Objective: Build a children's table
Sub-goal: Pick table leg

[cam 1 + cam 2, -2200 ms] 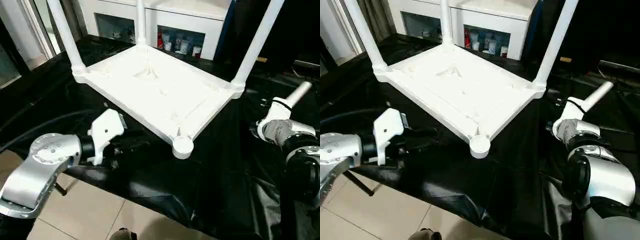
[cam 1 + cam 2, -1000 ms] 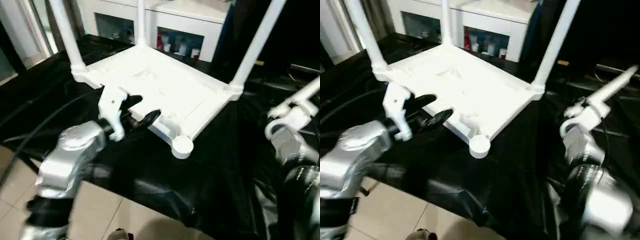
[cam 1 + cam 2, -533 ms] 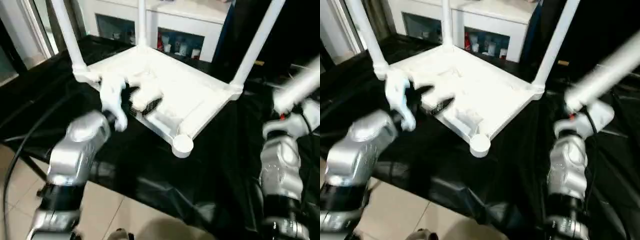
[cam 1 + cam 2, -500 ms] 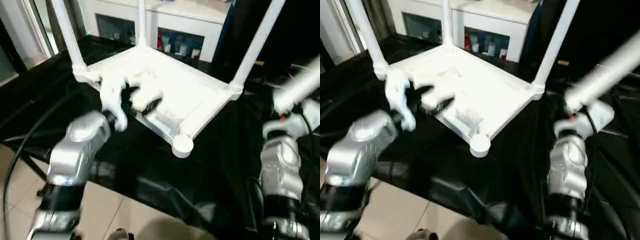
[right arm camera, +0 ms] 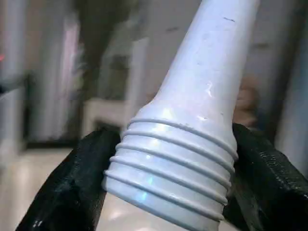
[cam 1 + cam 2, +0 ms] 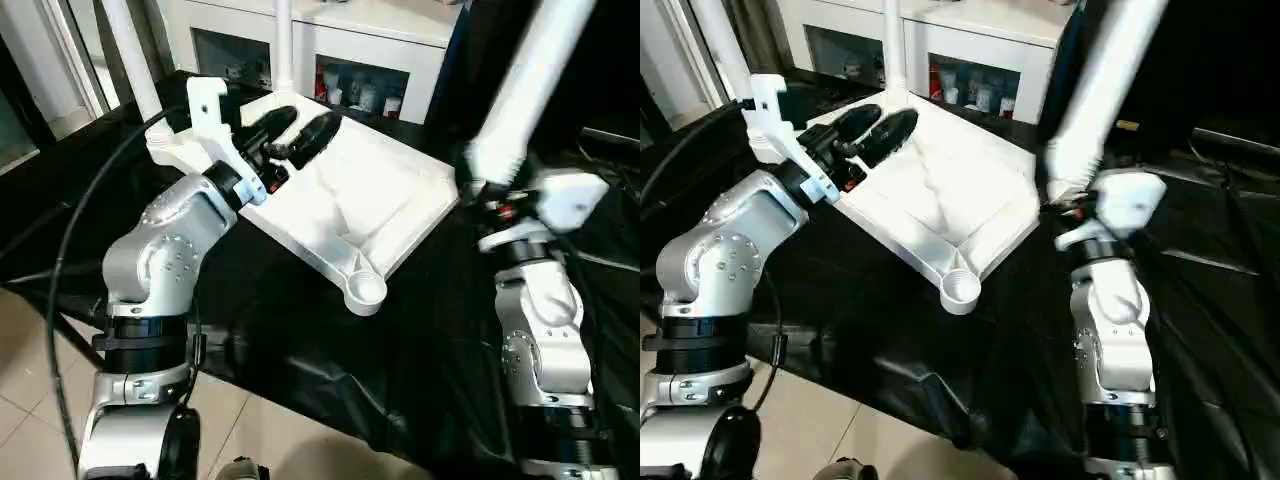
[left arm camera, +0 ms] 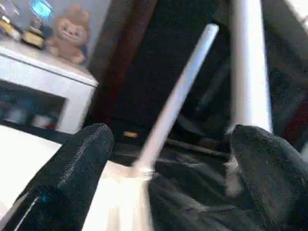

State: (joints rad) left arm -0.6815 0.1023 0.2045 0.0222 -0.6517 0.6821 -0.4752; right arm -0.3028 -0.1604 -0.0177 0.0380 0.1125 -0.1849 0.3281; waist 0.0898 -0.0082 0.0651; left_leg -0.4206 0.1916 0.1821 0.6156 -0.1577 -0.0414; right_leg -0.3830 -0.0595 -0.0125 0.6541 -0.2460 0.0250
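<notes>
While no writing reads | left hand wide | right hand holding leg

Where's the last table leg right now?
The loose leg is gripped by its threaded end in the right gripper, held upright right of the upturned tabletop.

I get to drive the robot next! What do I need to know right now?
Right gripper: shut on the last leg, fingers squeezing its threaded end, leg pointing up over the table's right side.
Left gripper: open, holding nothing, fingers above the far-left part of the tabletop.
The tabletop lies upside down on the black sheet.
Done: legs stand in other corners; two at the far left are easy to see.
Left: the near corner socket is empty. Probably bring the held leg down there, threaded end first, and screw it in.
</notes>
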